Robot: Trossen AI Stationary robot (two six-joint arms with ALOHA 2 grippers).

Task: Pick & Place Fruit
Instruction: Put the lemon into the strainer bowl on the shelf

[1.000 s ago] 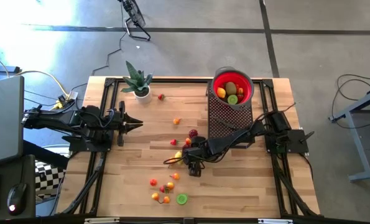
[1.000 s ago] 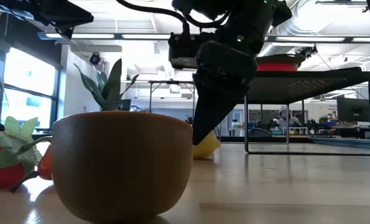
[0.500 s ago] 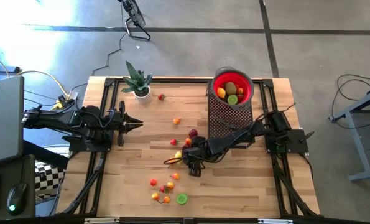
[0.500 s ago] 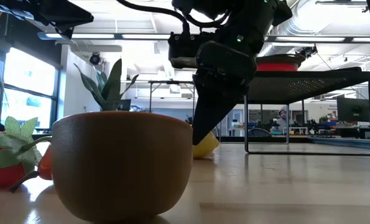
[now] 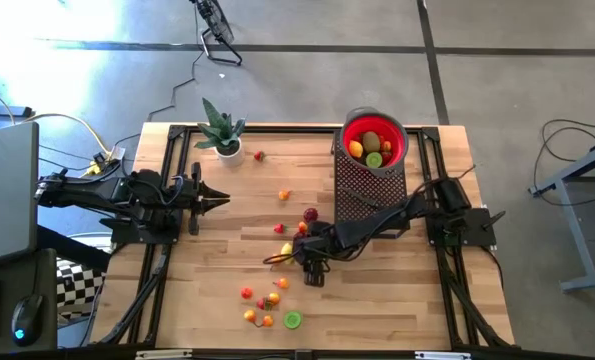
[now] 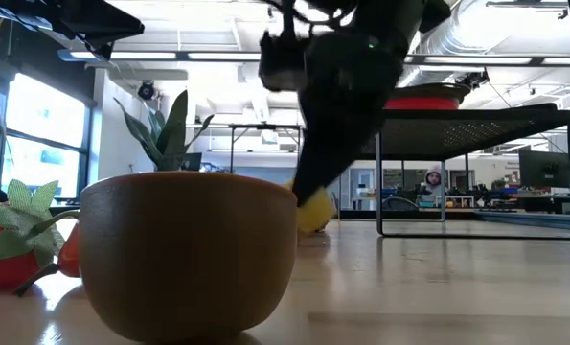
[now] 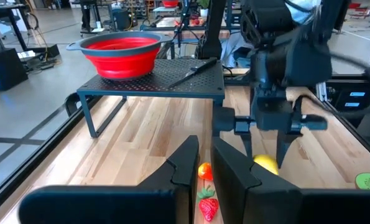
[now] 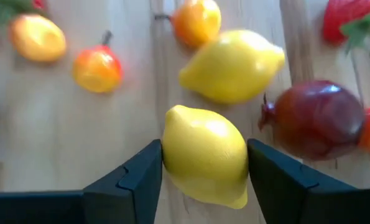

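As right claw [image 8: 203, 180] grips lemon [image 8: 204, 155], unlabelled

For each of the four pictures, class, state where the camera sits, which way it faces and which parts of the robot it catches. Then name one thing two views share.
High view: above the table, facing straight down; both arms show, the left gripper waiting at the left.
Low view: at table-top height, facing level across; the right arm comes down from above.
Left wrist view: on the left arm, facing past its own shut fingers towards the red bowl.
Right wrist view: on the right arm, facing down; the right gripper brackets a yellow lemon.
Shared: that lemon also shows in the left wrist view.
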